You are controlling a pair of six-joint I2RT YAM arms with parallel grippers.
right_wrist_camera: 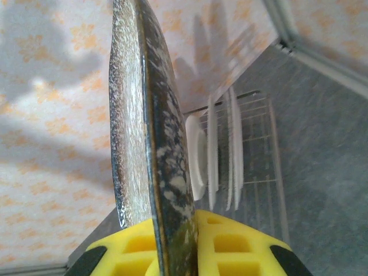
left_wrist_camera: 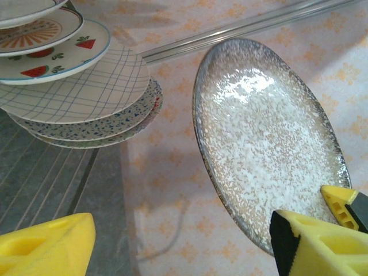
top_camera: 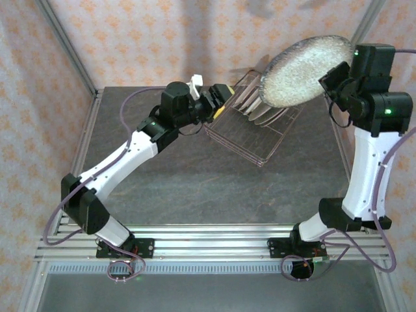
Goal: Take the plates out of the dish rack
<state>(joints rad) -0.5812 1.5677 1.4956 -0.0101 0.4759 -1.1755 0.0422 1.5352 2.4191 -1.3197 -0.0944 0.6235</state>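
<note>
My right hand (right_wrist_camera: 175,247) is clamped on the rim of the speckled plate (right_wrist_camera: 144,115), which stands edge-up from my fingers, the dish rack (top_camera: 247,140) beyond and below. I judge the plate stiff, glazed, slippery and breakable, so I should grip deep on the rim. My left hand (left_wrist_camera: 181,244) is apart, empty.

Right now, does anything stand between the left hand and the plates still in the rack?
Nothing visible does. The open left hand sits at the dish rack's left end, facing the remaining plates. The speckled plate in the right hand hangs aside.
</note>
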